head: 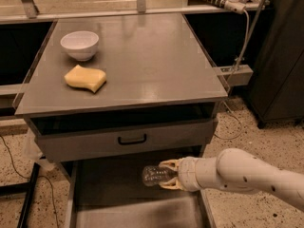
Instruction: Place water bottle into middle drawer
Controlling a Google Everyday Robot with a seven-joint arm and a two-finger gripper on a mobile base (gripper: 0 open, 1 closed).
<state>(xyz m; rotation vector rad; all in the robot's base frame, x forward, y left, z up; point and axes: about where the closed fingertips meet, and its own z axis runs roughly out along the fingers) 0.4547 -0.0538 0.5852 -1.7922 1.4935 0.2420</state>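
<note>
Dim warm light, tabletop (156, 56) glare, gripper (167, 175) over shadowed middle drawer (118, 196)

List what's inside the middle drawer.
Only the water bottle, held sideways by the gripper over the grey floor of the middle drawer. Its rear is hidden under the drawer front; the arm covers its right side.

High front view, angled down, hand (166, 174) low centre

The gripper (169, 175) holds the water bottle (153, 175) sideways over the open middle drawer (114, 196).
</note>
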